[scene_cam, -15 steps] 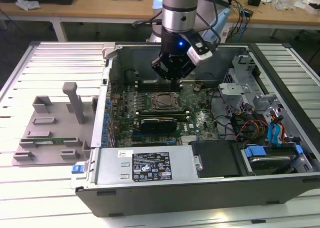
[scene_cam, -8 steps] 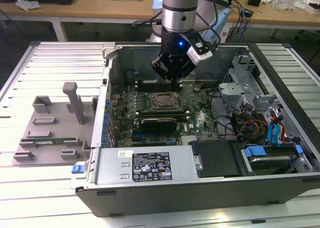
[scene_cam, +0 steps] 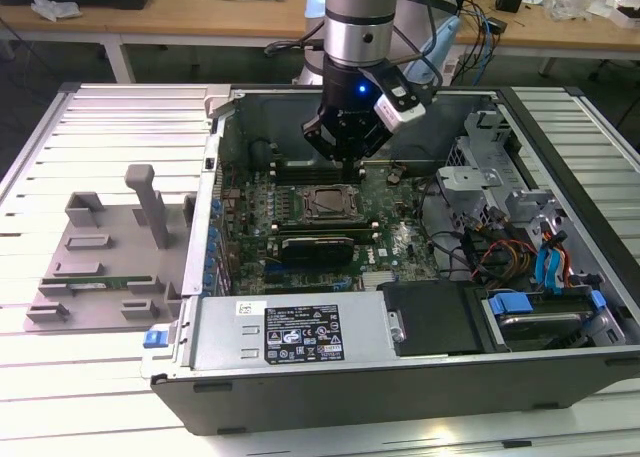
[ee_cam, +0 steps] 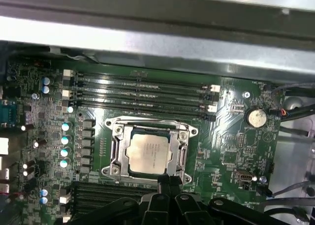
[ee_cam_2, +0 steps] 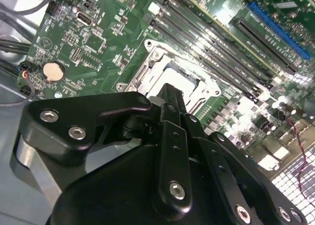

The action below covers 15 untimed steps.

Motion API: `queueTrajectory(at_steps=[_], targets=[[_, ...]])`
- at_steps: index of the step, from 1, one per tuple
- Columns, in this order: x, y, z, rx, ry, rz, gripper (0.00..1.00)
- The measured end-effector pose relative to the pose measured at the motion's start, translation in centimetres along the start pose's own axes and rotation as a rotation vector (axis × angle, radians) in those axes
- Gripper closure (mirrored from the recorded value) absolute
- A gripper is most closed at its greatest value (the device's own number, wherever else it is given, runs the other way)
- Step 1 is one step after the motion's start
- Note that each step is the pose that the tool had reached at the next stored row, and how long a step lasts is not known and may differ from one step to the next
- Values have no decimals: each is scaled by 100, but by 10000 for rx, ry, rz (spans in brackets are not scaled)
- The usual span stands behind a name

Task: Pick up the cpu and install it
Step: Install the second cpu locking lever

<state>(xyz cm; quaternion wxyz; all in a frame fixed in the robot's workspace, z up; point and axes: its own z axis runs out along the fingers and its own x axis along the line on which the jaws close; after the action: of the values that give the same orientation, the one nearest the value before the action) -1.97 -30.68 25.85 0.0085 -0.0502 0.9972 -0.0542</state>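
I'm seeing the cpu [ee_cam: 150,153], a flat square chip with a shiny silver-grey metal top, sitting inside the metal socket frame [ee_cam: 117,148] on the green motherboard [ee_cam: 231,141], just ahead of the black gripper [ee_cam: 169,181] fingertips. The fingers [ee_cam_2: 172,112] are looking pressed together with nothing between them, hovering right over the socket's near edge. I'm judging the chip is already seated.

Risks I'm watching: the fingertips are riding close to the chip, so any drop or sideways drift could scrape the lid, nudge it crooked or bend the socket contacts under it.

Around the tool: rows of long black memory slots [ee_cam: 142,89] are running on both sides of the socket, a round silver coin battery [ee_cam: 256,117] is sitting off to one side, and the grey metal case wall [ee_cam: 162,38] is standing beyond the slots, crowding any retreat.
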Motion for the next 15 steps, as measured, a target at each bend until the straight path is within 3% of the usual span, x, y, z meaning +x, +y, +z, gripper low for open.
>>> queueTrajectory(at_steps=[7, 11, 12, 13, 14, 15], targets=[[18, -173, 18, -4, 1, 1, 89], [32, -317, 39, -115, -11, 2, 89], [40, -388, 48, -191, -18, 5, 89], [53, -434, 54, -544, -54, 12, 89], [62, -454, 57, -974, -97, 21, 89], [67, -467, 59, -1173, -116, 26, 89]])
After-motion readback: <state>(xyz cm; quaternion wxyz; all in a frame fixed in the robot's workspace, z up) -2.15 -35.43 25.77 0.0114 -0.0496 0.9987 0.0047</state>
